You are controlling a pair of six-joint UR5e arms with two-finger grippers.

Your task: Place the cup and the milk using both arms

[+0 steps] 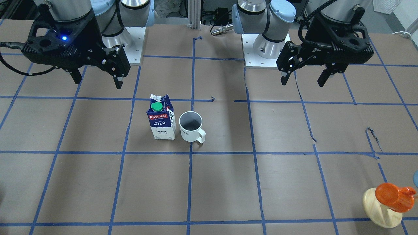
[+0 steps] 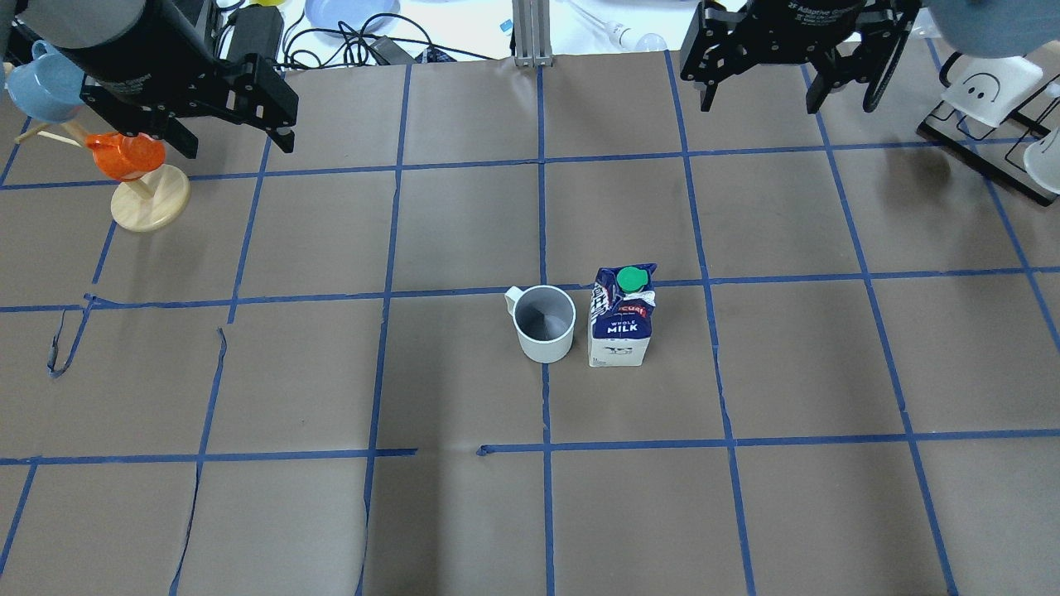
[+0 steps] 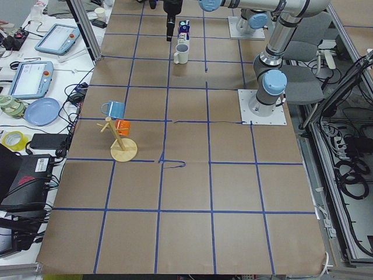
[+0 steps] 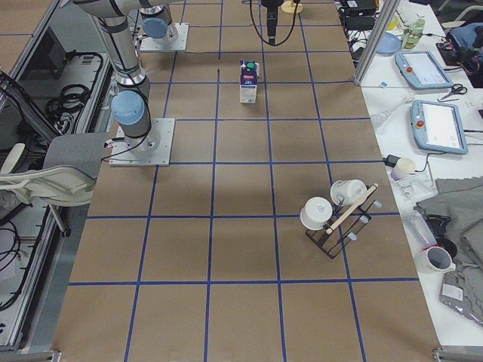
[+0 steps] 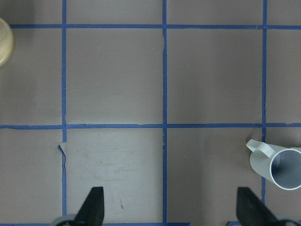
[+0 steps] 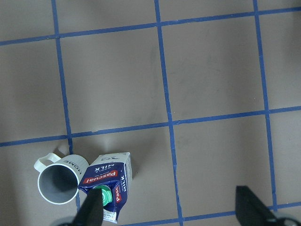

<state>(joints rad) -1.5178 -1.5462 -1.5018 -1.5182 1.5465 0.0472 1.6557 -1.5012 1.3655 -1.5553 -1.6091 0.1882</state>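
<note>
From overhead, we see the white ceramic mug upright, the navy-and-white gable-top milk carton just beside at its 3 o'clock; left claw and right claw gape empty.

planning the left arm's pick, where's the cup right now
In the overhead view the cup stands upright near the middle of the table, close beside the milk on the robot's left of it.

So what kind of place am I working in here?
Probably a robotics lab test cell: the paper-covered table carries a blue tape grid, teach pendants lie alongside, and cable bundles lie beside it.
</note>
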